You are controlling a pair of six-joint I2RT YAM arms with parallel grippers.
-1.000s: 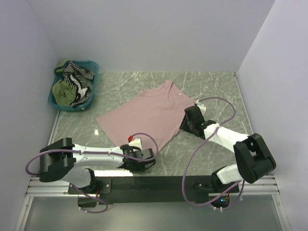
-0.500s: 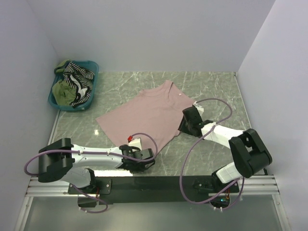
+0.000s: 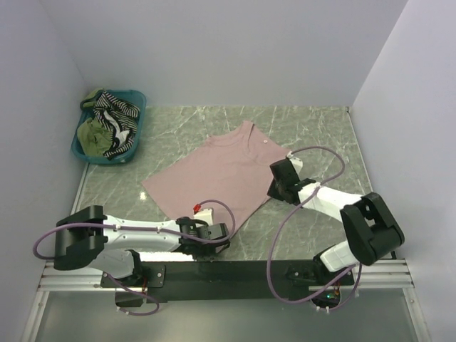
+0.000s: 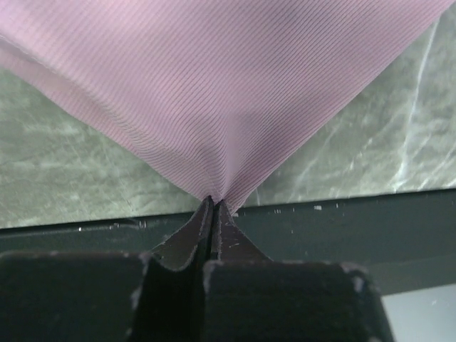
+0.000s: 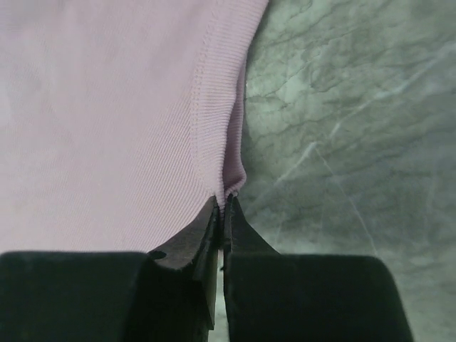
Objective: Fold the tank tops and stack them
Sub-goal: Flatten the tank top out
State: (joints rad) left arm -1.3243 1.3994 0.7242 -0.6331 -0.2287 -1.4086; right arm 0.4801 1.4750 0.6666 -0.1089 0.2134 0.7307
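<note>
Top external view gives us the pink tank top (image 3: pixel 214 174) spread flat and unfolded on the tabletop (image 3: pixel 313 128), lying at an angle, with the olive top (image 3: pixel 91 134) and the striped top (image 3: pixel 117 114) heaped in the teal basket (image 3: pixel 80 149) at the far left corner. Our left fingers (image 4: pixel 207 226) are closed on the near corner of the hem, the cloth puckering into them. Our right fingers (image 5: pixel 216 222) are pinched shut on the ribbed edge at the garment's right side. We judge that no fold is made and nothing is stacked: the first fold is only being set up, and two tops wait in the basket.
</note>
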